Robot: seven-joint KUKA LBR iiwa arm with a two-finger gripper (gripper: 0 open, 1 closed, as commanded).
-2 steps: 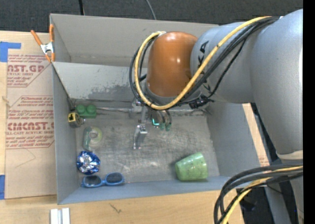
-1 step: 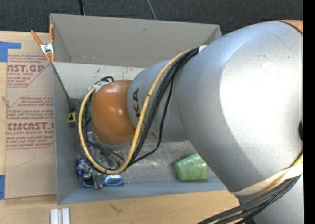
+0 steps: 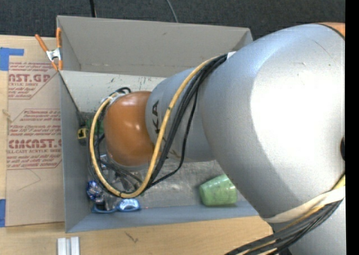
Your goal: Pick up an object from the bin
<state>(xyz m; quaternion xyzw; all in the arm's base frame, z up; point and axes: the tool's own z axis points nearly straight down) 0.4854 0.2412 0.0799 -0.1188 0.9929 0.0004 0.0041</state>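
BIN PICK, MID-REACH: A KUKA arm [image 3: 269, 136] plunges into a grey metal bin [image 3: 70, 181]. Its orange wrist cover [image 3: 126, 128] and looped cables [image 3: 98, 153] mask most of the hand [image 3: 114, 180] beneath. From this angle it cannot be told whether the hand is released or clenched, and nothing can be seen in its grasp.

Just below the orange cover, on the camera's side of it, lies a small tangle of blue and silver pieces [image 3: 109, 204]. It is the thing nearest the hand and, by that judgement, the likeliest pick. The tangle lies just beside the hand's lower edge, stretched crosswise under the cover, though whether the two touch cannot be made out.

A pale green lump [image 3: 217, 190] rests well to the right of the cover and lower, alone on bare floor and apart from the hand. A yellow-and-green scrap [image 3: 84, 131] peeks out at the cover's left. On this showing, the pick is not yet made; the hand would need to settle slightly towards the camera to close on the blue tangle.
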